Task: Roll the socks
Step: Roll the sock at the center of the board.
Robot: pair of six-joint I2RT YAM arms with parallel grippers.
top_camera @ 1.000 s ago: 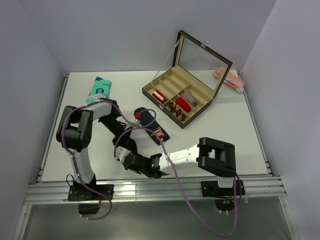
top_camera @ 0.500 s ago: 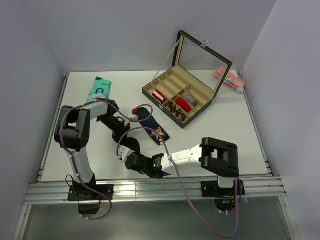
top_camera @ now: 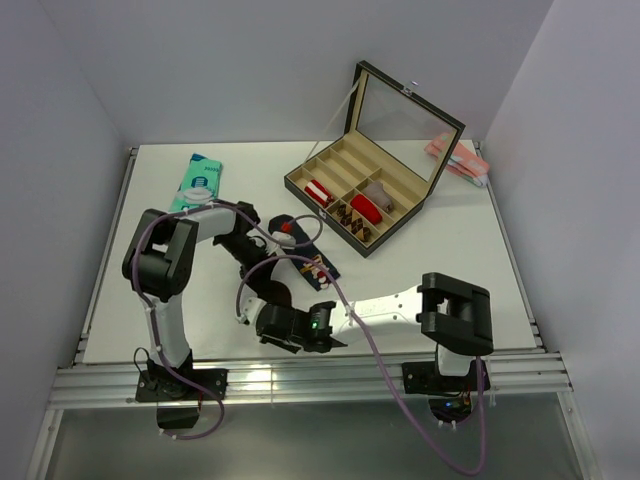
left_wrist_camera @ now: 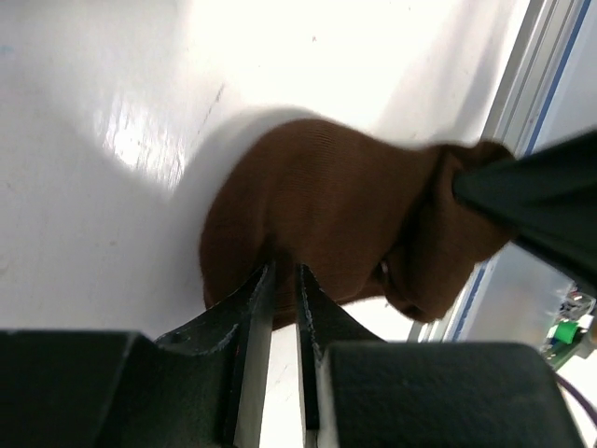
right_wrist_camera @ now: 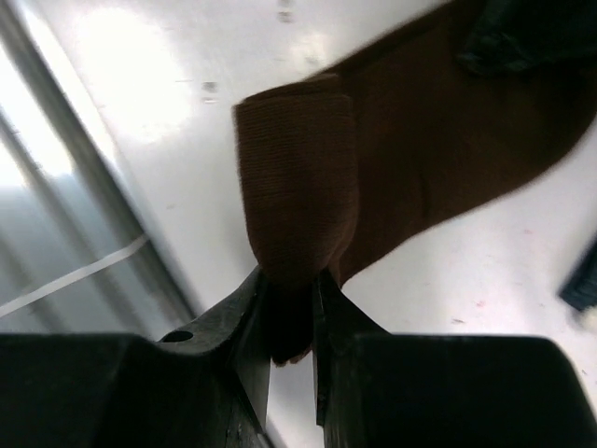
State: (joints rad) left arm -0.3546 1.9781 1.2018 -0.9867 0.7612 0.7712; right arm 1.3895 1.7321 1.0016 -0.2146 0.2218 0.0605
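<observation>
The brown sock [left_wrist_camera: 345, 215] lies on the white table [top_camera: 450, 260] close to its near edge, just beside the metal rail [right_wrist_camera: 56, 168]. It is a plain dark brown, finely ribbed knit, bunched into a rounded hump in the left wrist view. One end is folded back on itself into a thick, blunt double layer. The right gripper [right_wrist_camera: 291, 308] has its fingers pressed onto that folded end, lifting it off the table while the rest trails away flat. The left gripper [left_wrist_camera: 283, 285] stands at the opposite edge of the hump, its fingers nearly together and, as far as the dim close view shows, nipping a thin bit of the fabric. Farther back, a navy sock [top_camera: 305, 250] lies flat.
</observation>
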